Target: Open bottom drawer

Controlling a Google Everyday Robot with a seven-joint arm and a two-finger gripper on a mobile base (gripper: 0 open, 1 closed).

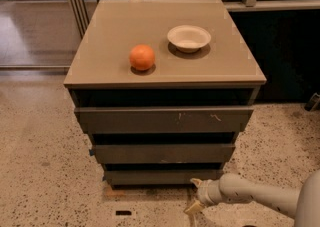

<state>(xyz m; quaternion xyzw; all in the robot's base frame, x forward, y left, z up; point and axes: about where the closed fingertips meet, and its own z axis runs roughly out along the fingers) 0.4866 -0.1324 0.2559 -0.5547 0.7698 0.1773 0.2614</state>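
Note:
The bottom drawer (pixel 162 176) is the lowest, narrowest dark grey-brown front of the cabinet, plain and without a handle, near the floor. It stands about flush under the middle drawer (pixel 165 153). My gripper (pixel 194 205) is at the end of the pale arm that reaches in from the lower right. It sits low, just in front of and below the right part of the bottom drawer's front, close to the floor.
The top drawer (pixel 165 119) with pale scratch marks is the widest. An orange (pixel 142 57) and a white bowl (pixel 188 37) stand on the cabinet top (pixel 110 31). Speckled floor (pixel 45 171) surrounds the cabinet; a dark wall panel (pixel 285 51) lies at right.

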